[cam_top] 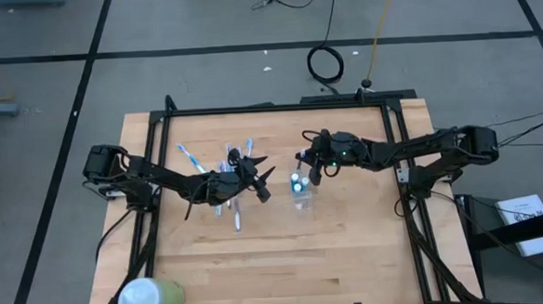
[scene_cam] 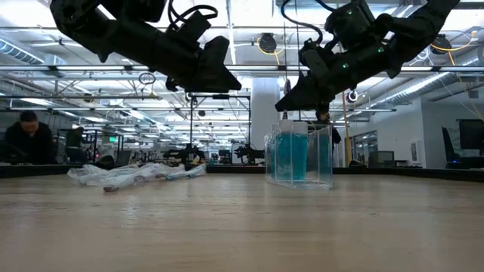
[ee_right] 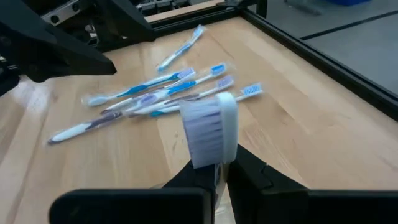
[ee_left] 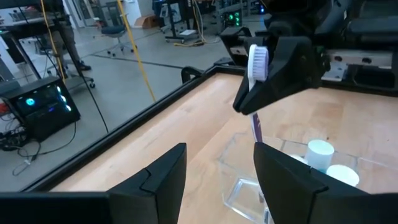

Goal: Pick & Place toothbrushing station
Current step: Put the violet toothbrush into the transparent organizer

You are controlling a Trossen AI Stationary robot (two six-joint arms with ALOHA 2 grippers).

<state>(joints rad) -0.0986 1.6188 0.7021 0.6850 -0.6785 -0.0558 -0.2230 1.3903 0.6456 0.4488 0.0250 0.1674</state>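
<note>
Overhead, level and wrist views of a wooden table (cam_top: 287, 263) with both arms raised above its middle. The right gripper (cam_top: 307, 161) was clenched on the handle of a purple toothbrush (ee_left: 257, 68), whose white bristle head pointed upward while the purple handle hung down into the clear plastic cup (scene_cam: 299, 155). The brush reached down into the cup, its lower end well below the rim; whether it touched the cup could not be told. The cup stood upright near the table's centre and held white-capped tubes (ee_left: 321, 153) with blue contents. The left gripper (cam_top: 262, 178) hovered beside the cup, on the side of the loose brushes, its fingers (ee_left: 163, 175) parted and grasping nothing. A cluster of blue-and-white toothbrushes (ee_right: 155, 93) in clear wrappers lay flat on the wood beneath the left arm, some crossing one another, well apart from the cup. A pale-green cylindrical container (cam_top: 149, 300) stood at the table's near left corner. A person (scene_cam: 29, 140) was visible in the room behind the table. No brand, label or legible writing could be read on any object.
</note>
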